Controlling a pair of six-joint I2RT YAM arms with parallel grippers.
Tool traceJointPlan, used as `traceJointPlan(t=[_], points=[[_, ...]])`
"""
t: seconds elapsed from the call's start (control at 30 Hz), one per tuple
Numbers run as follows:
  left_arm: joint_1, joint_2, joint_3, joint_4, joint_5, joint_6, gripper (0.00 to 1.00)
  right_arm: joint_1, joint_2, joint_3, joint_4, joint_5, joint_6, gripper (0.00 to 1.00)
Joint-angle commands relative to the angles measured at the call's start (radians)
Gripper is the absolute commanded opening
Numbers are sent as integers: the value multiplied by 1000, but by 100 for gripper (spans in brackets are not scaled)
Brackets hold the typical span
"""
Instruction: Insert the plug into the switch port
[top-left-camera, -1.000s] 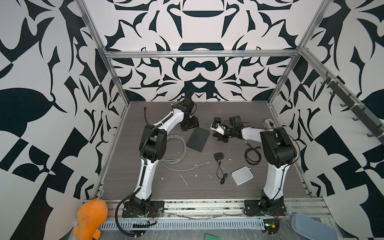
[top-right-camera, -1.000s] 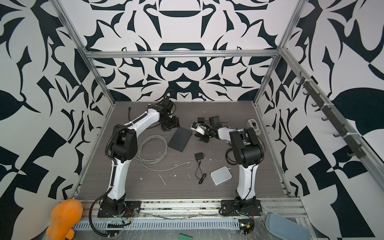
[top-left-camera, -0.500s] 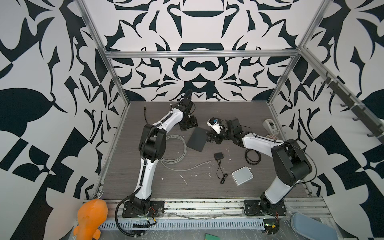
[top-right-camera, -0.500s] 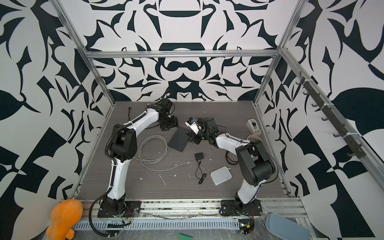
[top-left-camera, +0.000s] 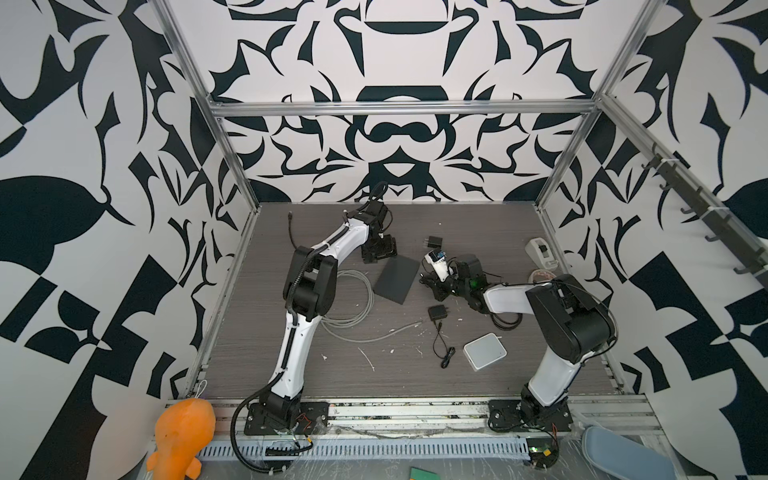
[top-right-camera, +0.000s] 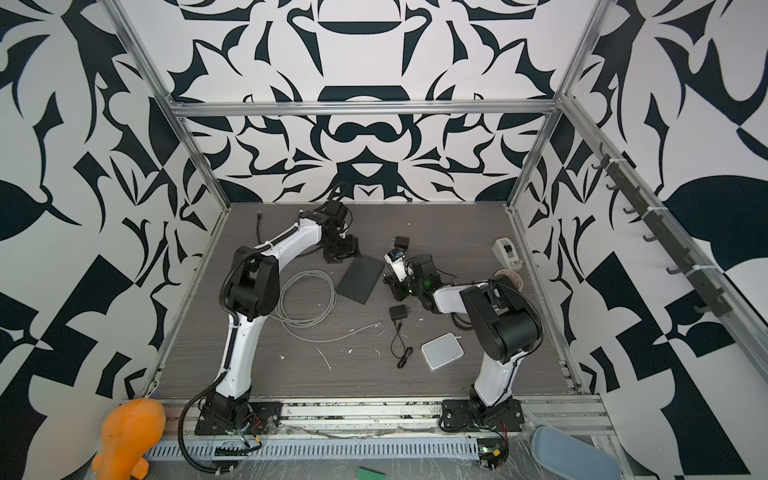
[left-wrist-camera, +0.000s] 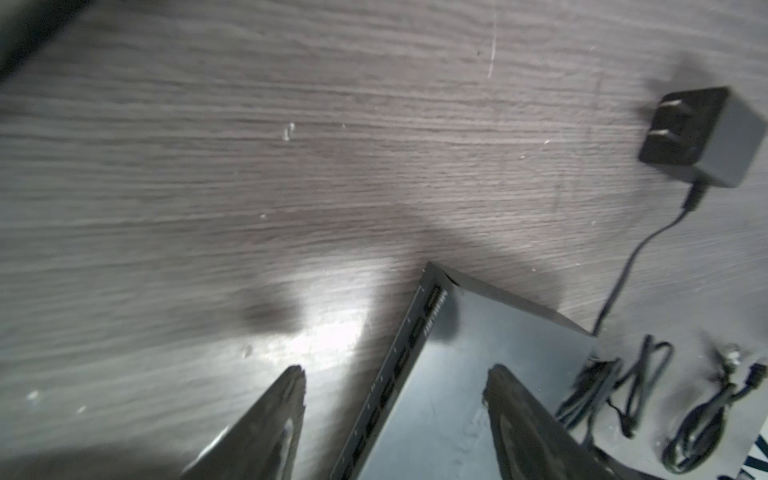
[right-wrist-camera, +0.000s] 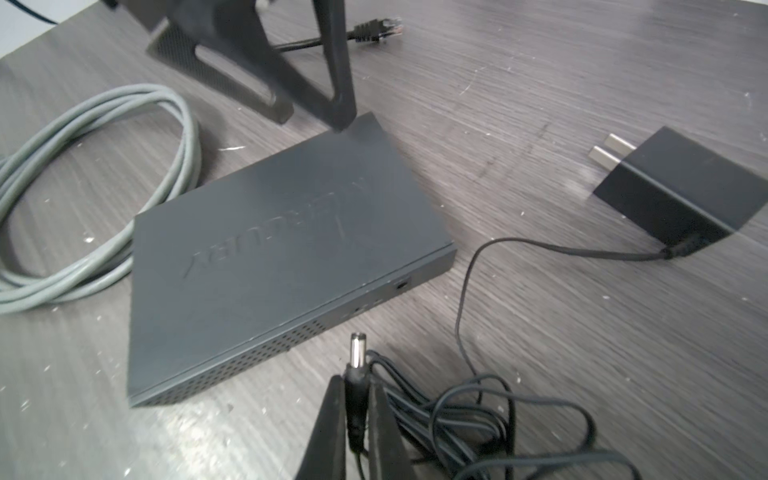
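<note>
Top cams high, angled down; wrist cams near switch.

The left arm and right arm have white link shells, bulky black joints and black base plates. A ribbed black conduit loops from the left base; a green light glows by the right wrist. The fingers are black wedges.
</note>
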Motion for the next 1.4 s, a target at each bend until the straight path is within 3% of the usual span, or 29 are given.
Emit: traceJointPlan(t=[0.0,0.33,0.6,0.87,1.37], points=[[-1,32,40,-15,13,42,72,-4,17,4,85,-11,56,9],[-1,87,125,-33,49,128,72,-3,79,68,11,29,129,8],[-2,111,175,-76,108,206,72,-4,112,123,-95,119,71,8],[-1,138,208,-109,89,204,71,-7,145,168,-157,53,-5,8],[-3,155,223,-99,131,204,70,-1,158,234,-323,38,3,7]])
